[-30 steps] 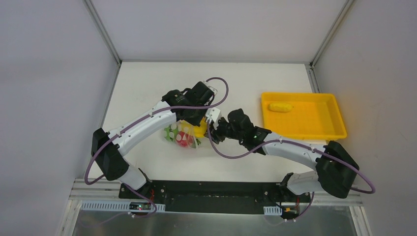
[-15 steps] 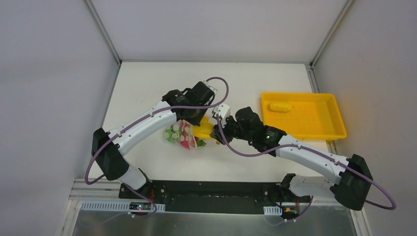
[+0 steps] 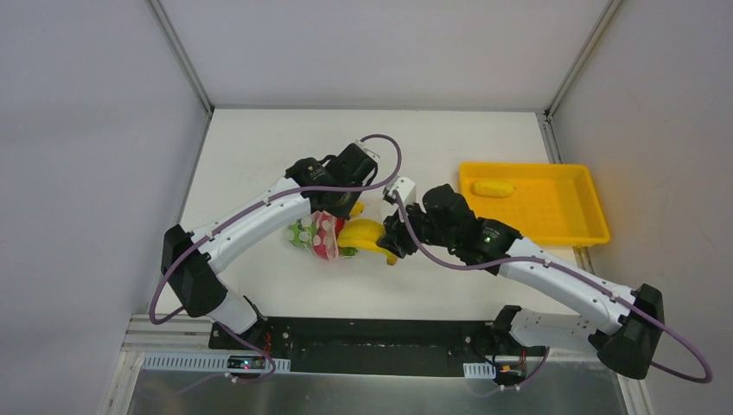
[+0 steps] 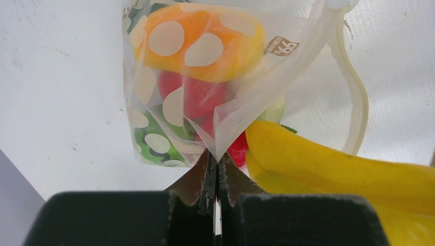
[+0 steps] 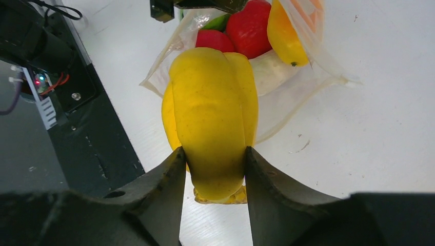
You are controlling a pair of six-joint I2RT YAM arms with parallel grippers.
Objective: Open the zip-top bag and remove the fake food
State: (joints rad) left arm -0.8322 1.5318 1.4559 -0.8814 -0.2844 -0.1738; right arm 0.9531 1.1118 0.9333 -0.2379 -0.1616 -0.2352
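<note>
Right wrist view has the right gripper [image 5: 213,177] nearest, its jaws clamped on one end of a glossy yellow plastic banana [image 5: 213,107]. The banana's far end reaches the open mouth of the clear, floppy zip-top bag [image 5: 292,97] printed with white dots, where red apples [image 5: 249,28] and a yellow piece [image 5: 284,31] sit. Left wrist view shows the left gripper [image 4: 215,177], jaws pinched together on a fold of the bag's plastic, with a green piece [image 4: 154,141] and an orange piece [image 4: 200,38] beyond. From above, the bag is left of the middle of the white bench [image 3: 259,147], under the left gripper. Farther right stands a rigid yellow tray [image 3: 553,216] holding a small yellow corn cob [image 3: 493,187].
</note>
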